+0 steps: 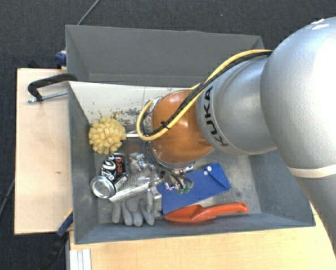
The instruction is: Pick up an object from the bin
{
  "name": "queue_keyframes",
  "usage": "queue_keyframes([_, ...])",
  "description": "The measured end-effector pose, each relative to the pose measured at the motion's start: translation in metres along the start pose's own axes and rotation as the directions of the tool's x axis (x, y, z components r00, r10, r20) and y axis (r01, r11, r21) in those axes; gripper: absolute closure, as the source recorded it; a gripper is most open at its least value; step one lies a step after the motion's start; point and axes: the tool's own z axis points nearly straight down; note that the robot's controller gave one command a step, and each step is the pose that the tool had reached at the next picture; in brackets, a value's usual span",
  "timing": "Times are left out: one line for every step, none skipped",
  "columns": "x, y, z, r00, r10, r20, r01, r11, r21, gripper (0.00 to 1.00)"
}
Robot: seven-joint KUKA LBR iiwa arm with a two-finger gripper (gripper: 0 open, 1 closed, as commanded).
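Left to right, here is the count. One knobbly pale-yellow foam ball [106, 136] sits at the far left, up against the bin's back slope. Just in front of it lies one crushed black drinks can [109, 176], its silver top turned towards the front-left corner. One limp grey fabric glove [133, 210] lies along the front wall, cuff pointing back. Right of that is one flat blue rectangular pack [197, 188], tilted, and tucked under its front edge is one orange-red plastic handle [208, 211], lying lengthwise along the front wall. Five things in all, loose, crowded into the front half.

The grey metal bin [252, 193] has sloping walls and a scuffed, speckled pale back panel. Dark carpet-like floor lies beyond it.

The arm comes in from the right, with a yellow cable looping over its orange wrist cover. The gripper [159, 181] is low in the front middle, between the can and the blue pack, just above the glove's cuff. I cannot tell whether the claw is clenched or released; the metalwork there is too cluttered.
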Motion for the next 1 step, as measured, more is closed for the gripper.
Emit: queue_keyframes([-0.0100, 0.0126, 0.0018, 0.994, -0.106, 0.007, 0.106, 0.994, 0.001, 1.00])
